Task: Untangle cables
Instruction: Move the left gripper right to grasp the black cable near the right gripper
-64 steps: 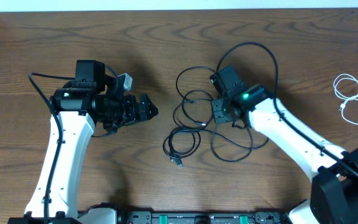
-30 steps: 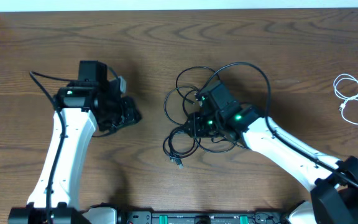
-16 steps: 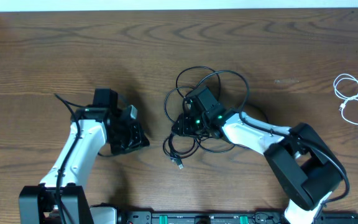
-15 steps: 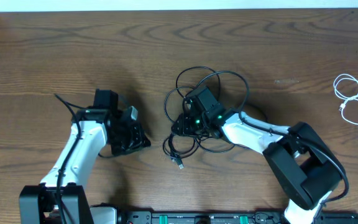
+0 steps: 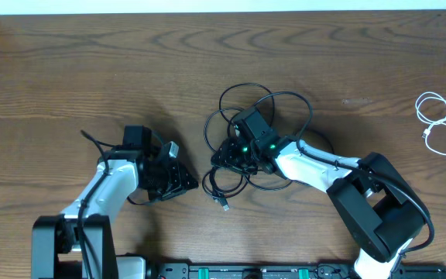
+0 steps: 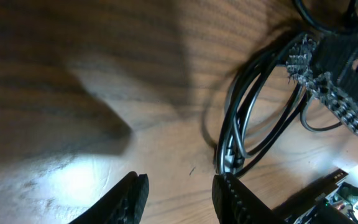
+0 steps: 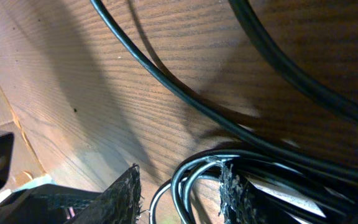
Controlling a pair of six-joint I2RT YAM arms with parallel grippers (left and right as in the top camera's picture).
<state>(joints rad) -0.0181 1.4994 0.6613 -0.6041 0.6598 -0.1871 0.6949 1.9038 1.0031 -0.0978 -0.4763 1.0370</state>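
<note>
Seen from above, a dark wooden table (image 5: 91, 70) with two white robot arms reaching in from the near edge. Nearest, the left gripper (image 6: 180, 182) sits low over the wood at centre left, its claw parted and empty, with bare table between the fingers. Just beyond its tips lies a small coil of black cables (image 6: 236, 124), several strands running side by side, with a small plug end (image 5: 223, 204) pointing back toward the near edge. On the coil's far side, the right gripper (image 7: 180, 175) is down in the knot. Its claw is partly spread with a few black strands lying between the fingers, but whether it pinches them cannot be told. Farther back, wider black loops (image 5: 221, 102) fan out around that gripper. Well apart, at the far right, a white cable (image 5: 437, 124) lies alone in two loose rings. The work appears to be in the separating stage, with the black strands not yet freed. The next move likely calls for the left claw to advance over the coil, close on it, and draw it away while the right anchors the rest.
</note>
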